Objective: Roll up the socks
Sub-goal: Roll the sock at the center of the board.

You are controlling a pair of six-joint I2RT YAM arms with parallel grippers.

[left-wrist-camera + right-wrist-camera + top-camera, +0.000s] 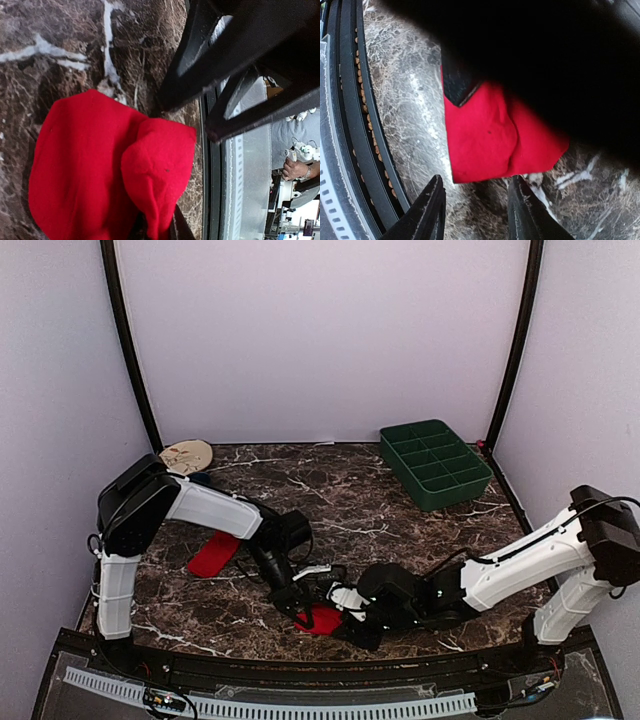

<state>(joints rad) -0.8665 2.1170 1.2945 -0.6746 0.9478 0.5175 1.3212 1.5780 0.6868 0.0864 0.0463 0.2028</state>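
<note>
A plain red sock lies partly folded on the marble table near the front edge. In the left wrist view its folded flap runs down between my left gripper's dark fingers, which are shut on it. My left gripper sits at the sock's left end. My right gripper is open just right of the sock. In the right wrist view its fingers stand apart and empty, with the sock just ahead of them. A second red sock lies flat at the left.
A green compartment tray stands at the back right. A round wooden disc lies at the back left. The table's black front rail runs close to the sock. Both arms crowd the front middle.
</note>
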